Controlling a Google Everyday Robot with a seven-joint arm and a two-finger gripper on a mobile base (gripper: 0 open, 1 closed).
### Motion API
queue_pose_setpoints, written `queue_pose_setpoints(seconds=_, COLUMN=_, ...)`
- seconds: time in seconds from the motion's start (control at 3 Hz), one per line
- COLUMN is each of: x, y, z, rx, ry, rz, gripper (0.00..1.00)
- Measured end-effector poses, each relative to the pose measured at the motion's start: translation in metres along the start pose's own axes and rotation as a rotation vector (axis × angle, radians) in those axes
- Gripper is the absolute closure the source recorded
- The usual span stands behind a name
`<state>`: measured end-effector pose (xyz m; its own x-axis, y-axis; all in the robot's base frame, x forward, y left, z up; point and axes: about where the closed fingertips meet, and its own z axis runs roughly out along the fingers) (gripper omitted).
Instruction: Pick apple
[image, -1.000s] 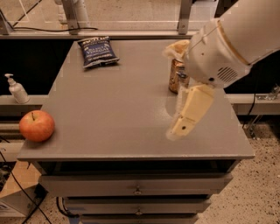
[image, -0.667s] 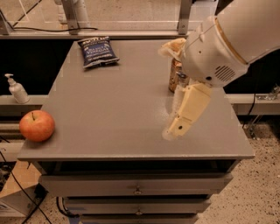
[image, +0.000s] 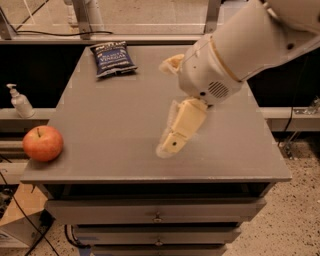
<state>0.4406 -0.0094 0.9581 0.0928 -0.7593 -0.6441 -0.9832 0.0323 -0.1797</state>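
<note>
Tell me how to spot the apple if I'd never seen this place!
Find the big grey table with drawers underneath. At its near corner on the picture's left, far from the gripper hanging over the table's middle, sits the apple. It is round and red-orange with a short dark stem, unlike the flat dark blue snack bag at the back.

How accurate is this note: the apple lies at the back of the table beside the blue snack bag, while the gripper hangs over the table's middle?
Wrong on the apple: the camera view shows it at a front corner of the table, far from the blue snack bag at the back. The gripper does hang over the table's middle.
</note>
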Motion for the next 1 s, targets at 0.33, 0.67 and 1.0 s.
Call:
queue_pose_setpoints(seconds=0.33, x=-0.028, y=0.001, z=0.055, rx=-0.087, ry=-0.075, rz=-0.022, gripper=0.0)
queue_pose_setpoints(seconds=0.67, x=-0.058, y=0.003, z=0.104, rx=-0.147, ry=-0.156, rz=-0.069, gripper=0.0)
queue_pose_setpoints(seconds=1.0, x=-0.09, y=0.002, z=0.148, rx=-0.199, ry=-0.248, rz=-0.132, gripper=0.0)
